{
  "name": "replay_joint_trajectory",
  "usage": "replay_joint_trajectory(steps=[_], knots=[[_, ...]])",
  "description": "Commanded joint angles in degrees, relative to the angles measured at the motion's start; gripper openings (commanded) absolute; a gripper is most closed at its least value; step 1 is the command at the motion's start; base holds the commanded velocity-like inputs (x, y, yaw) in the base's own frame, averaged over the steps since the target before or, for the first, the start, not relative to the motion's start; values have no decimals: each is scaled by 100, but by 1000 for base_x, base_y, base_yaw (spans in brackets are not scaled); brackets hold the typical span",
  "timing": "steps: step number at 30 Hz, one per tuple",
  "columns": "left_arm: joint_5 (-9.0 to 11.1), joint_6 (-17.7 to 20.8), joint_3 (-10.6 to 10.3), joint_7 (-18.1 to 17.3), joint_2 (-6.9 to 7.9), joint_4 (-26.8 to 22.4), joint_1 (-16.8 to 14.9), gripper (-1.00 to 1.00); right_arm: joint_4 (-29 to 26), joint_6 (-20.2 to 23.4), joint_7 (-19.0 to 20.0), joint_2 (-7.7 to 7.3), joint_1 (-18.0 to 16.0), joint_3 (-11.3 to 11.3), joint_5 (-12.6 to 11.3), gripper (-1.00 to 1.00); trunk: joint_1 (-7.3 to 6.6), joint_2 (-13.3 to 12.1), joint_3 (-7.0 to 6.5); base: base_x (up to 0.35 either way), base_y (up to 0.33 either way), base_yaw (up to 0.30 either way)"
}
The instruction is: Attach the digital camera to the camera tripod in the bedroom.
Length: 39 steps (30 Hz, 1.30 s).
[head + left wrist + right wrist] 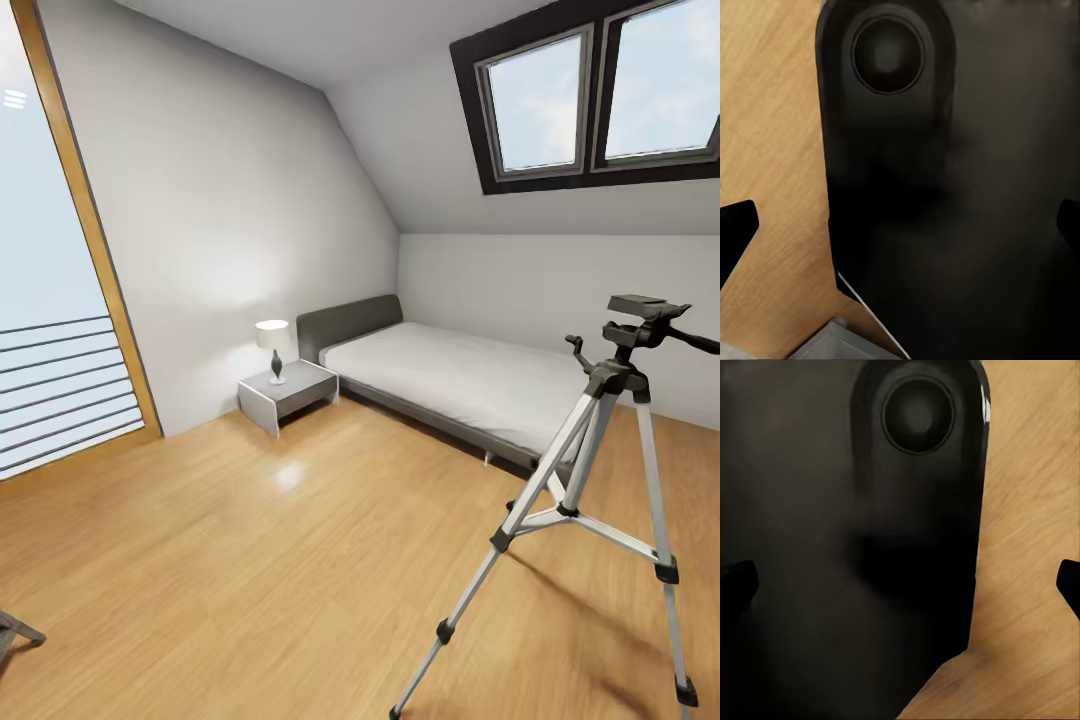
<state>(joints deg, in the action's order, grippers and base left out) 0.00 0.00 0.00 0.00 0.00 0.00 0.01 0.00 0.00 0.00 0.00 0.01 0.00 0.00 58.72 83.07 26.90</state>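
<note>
Two grippers w/ tips spread, nothing held. Tripod found nr bed; next: locate camera.

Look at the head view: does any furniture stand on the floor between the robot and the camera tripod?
Nothing visible does. The camera tripod stands on bare wood floor near the view's right, with the bed and nightstand behind it by the walls.
</note>
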Motion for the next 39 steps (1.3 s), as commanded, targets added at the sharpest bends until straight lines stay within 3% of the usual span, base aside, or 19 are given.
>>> replay_joint_trajectory(steps=[1,5,12,21,24,39], knots=[[0,0,0,0,0,0,-1,100,0,0,0,0,-1,0,0,100,0,1,3,0,0,0],[113,25,7,-8,15,-53,61,100,-12,29,86,-130,-132,-18,-35,100,0,1,3,0,0,0],[114,80,25,-3,-23,-143,187,100,-64,-68,102,-289,-312,0,-30,100,0,1,3,0,0,0],[114,92,26,-33,-50,-172,216,100,-72,-357,105,-306,-325,2,-28,100,0,1,3,0,0,-67],[114,102,13,-42,-101,-162,218,100,-71,-453,111,-307,-326,1,-32,100,0,1,3,0,0,-267],[114,112,29,-25,-11,-187,219,100,-64,-657,114,-308,-326,9,-32,100,0,1,3,0,0,-295]])
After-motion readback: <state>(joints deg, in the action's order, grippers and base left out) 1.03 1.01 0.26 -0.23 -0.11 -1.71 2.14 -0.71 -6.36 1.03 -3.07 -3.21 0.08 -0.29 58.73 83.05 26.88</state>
